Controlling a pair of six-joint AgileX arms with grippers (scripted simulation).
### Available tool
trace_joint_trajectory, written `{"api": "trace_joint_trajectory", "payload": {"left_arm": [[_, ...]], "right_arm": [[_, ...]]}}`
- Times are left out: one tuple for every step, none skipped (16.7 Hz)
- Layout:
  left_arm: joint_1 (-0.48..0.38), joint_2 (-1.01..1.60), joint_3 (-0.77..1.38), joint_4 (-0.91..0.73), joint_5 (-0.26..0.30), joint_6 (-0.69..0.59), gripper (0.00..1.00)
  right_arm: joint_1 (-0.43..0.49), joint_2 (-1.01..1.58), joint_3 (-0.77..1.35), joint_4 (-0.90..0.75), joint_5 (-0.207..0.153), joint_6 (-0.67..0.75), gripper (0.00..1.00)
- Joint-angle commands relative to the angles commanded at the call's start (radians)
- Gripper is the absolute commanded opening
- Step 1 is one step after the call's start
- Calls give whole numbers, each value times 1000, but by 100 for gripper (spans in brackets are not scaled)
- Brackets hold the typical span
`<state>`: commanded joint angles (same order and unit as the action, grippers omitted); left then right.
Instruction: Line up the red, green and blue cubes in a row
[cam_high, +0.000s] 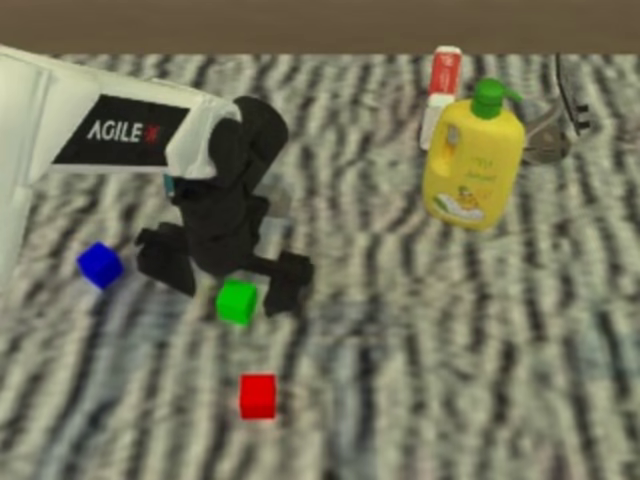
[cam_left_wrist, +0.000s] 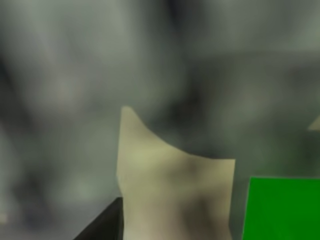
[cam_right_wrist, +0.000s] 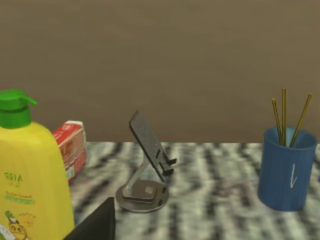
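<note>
Taking the small glossy green cube (cam_high: 237, 302) as landmark: the small glossy blue cube (cam_high: 100, 265) lies left, the small glossy red cube (cam_high: 258, 396) before it, the yellow plastic pump bottle (cam_high: 474, 160) far right behind.

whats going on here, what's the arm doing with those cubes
The left gripper is down over the green cube, fingers spread either side of it and not yet closed. The blue cube sits apart to its left, the red cube nearer the table's front edge, so no row yet. The right arm is out of the top view.

Yellow pump bottle (cam_high: 473, 165), red-white carton (cam_high: 441, 90), phone stand (cam_right_wrist: 146, 167), blue cup (cam_right_wrist: 287, 168) holding perhaps pencils
</note>
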<state>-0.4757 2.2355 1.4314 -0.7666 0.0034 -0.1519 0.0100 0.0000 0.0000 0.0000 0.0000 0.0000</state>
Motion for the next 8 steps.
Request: {"api": "trace_joint_trajectory", "payload": {"left_arm": [[0, 0, 0, 0, 0, 0, 55], [0, 0, 0, 0, 0, 0, 47], [0, 0, 0, 0, 0, 0, 40], [0, 0, 0, 0, 0, 0, 32], [0, 0, 0, 0, 0, 0, 25], [0, 0, 0, 0, 0, 0, 17], [0, 0, 0, 0, 0, 0, 10], [0, 0, 0, 0, 0, 0, 2]], "right_arm": [[0, 0, 0, 0, 0, 0, 100], [0, 0, 0, 0, 0, 0, 100], [0, 0, 0, 0, 0, 0, 100], [0, 0, 0, 0, 0, 0, 100], [0, 0, 0, 0, 0, 0, 100], [0, 0, 0, 0, 0, 0, 100], [0, 0, 0, 0, 0, 0, 100], [0, 0, 0, 0, 0, 0, 100]]}}
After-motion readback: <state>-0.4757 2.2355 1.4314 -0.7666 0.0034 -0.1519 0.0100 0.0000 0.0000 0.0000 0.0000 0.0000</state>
